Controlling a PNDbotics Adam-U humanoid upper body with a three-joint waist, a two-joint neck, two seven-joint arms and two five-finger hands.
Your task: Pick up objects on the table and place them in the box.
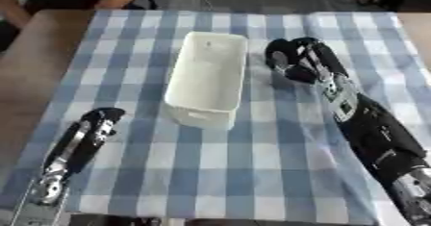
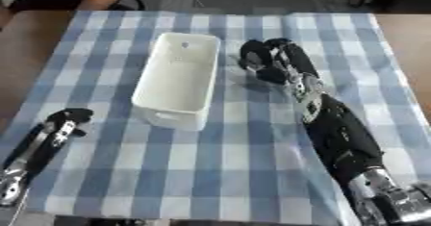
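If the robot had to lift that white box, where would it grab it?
Probably by a long side wall of the white box, with the right hand coming from the right: the box is narrow, open-topped, and that rim stands free beside the hand.

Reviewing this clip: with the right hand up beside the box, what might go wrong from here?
1. The right hand sits curled close beside the white box; whether it holds anything is not visible, so a lift may come up empty.
2. Swinging that hand left could knock the box's near wall and slide it on the checked cloth.
3. The left hand is above the cloth to the left of the box's front corner and could drag the fabric if it moves down.
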